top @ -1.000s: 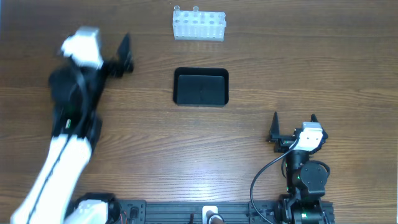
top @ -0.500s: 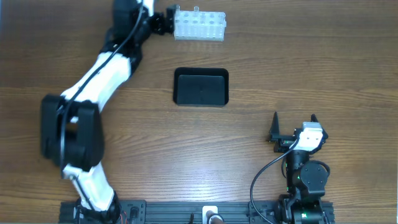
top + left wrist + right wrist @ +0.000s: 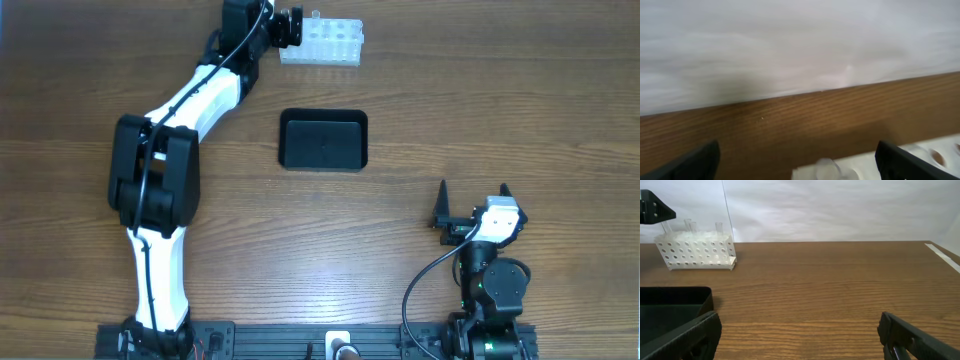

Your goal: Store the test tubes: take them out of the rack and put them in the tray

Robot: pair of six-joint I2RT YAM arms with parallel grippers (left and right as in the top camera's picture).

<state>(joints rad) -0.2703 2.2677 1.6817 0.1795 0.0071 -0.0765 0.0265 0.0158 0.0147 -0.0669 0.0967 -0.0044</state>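
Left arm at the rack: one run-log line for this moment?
left claw: open, at rack end | test tubes: in rack | tray: empty | right claw: open, near its base

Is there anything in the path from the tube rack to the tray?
Nothing visible: bare table lies between the rack and the black tray. The left gripper is open at the rack's left end.

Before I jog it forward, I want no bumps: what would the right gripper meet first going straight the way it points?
Nothing, as far as shown: bare table lies ahead of the right gripper. The tray and rack sit off to its left.
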